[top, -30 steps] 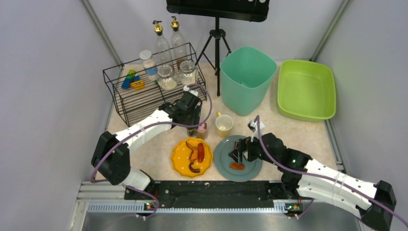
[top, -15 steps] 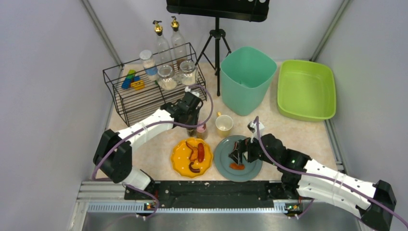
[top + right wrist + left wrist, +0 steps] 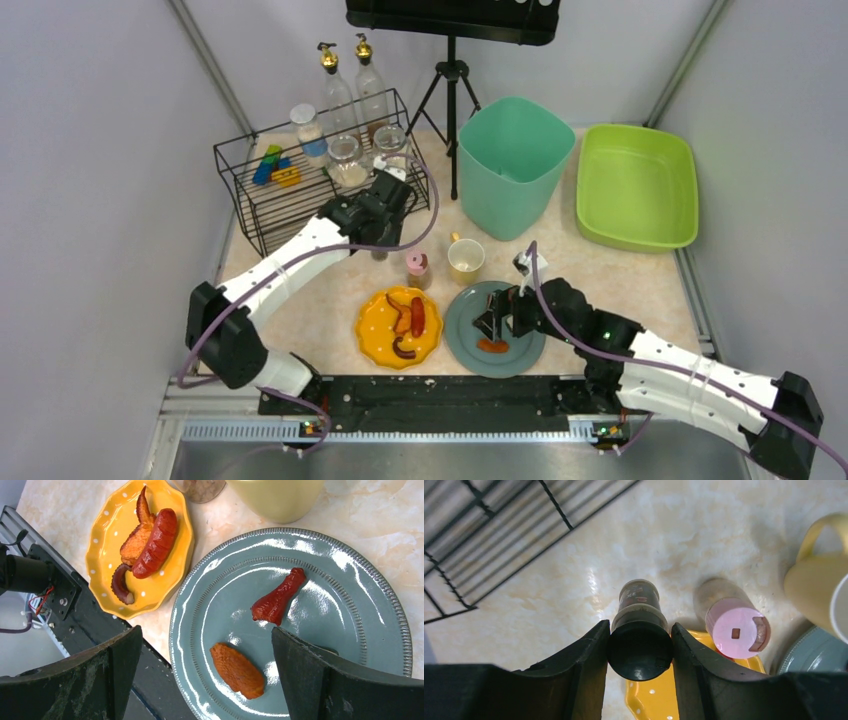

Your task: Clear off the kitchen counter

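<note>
Beige kitchen counter (image 3: 724, 525), under left jaws' bottle (image 3: 639, 630)

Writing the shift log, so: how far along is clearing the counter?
Done: nothing evident. In hand: left gripper shut on the dark-capped shaker; right gripper open over the blue-grey plate. Left on the kitchen counter: that plate, yellow plate, their food, mug, pink-lidded shaker.

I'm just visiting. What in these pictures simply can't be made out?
- Label of the dark-capped shaker: left wrist view, blurred, seen end-on between the left fingers.
- The mug: left wrist view, cut off by the right edge.
- Gap between right fingers and grey plate: right wrist view looks down at a slant and doesn't show the exact height.
- Contents of the jars on the rack: top view, too small.
</note>
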Robot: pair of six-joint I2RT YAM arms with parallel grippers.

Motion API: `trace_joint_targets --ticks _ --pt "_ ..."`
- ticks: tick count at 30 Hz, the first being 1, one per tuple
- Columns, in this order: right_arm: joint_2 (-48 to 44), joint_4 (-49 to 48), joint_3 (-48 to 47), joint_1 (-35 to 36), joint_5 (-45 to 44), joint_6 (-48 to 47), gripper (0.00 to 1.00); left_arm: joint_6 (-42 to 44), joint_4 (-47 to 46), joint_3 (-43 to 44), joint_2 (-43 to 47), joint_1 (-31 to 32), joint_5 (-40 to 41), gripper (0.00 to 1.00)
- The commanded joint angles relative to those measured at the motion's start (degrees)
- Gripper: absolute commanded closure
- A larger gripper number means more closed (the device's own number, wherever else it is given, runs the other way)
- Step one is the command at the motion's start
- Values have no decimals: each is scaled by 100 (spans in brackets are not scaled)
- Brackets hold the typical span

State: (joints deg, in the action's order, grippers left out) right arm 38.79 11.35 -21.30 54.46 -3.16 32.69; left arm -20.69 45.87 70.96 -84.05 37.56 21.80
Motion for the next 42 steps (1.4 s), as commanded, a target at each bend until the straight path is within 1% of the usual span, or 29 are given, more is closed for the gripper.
trace_joint_targets --ticks 1,4,9,12,15,20,27,31,36,39,42 --pt "59 -358 61 -9 65 55 1 282 523 843 463 -17 762 100" --pt "74 -439 80 -14 121 63 1 405 738 1251 538 -160 799 100" --pt "134 -555 85 -12 245 76 1 699 747 1660 633 -584 684 100" --pt "187 -634 96 -14 286 94 1 786 763 1889 631 -1094 362 100" --pt "262 -697 117 -14 294 96 1 852 657 1973 677 -1716 -190 100" --pt "379 -920 200 -13 514 103 1 944 669 2365 526 -2423 -500 100" --pt "667 -1363 255 -13 843 156 1 707 684 2745 254 -3476 -1299 100" --pt "760 -1474 273 -15 984 161 1 624 651 2670 89 -3979 -1449 100" --pt "660 -1476 288 -13 1036 116 1 566 430 2191 40 -4464 -1474 100" --pt "607 -1518 346 -13 1098 124 1 526 339 1995 59 -4694 -1476 100" --pt "599 -1579 438 -12 1119 157 1 539 338 1932 53 -4767 -1450 100"
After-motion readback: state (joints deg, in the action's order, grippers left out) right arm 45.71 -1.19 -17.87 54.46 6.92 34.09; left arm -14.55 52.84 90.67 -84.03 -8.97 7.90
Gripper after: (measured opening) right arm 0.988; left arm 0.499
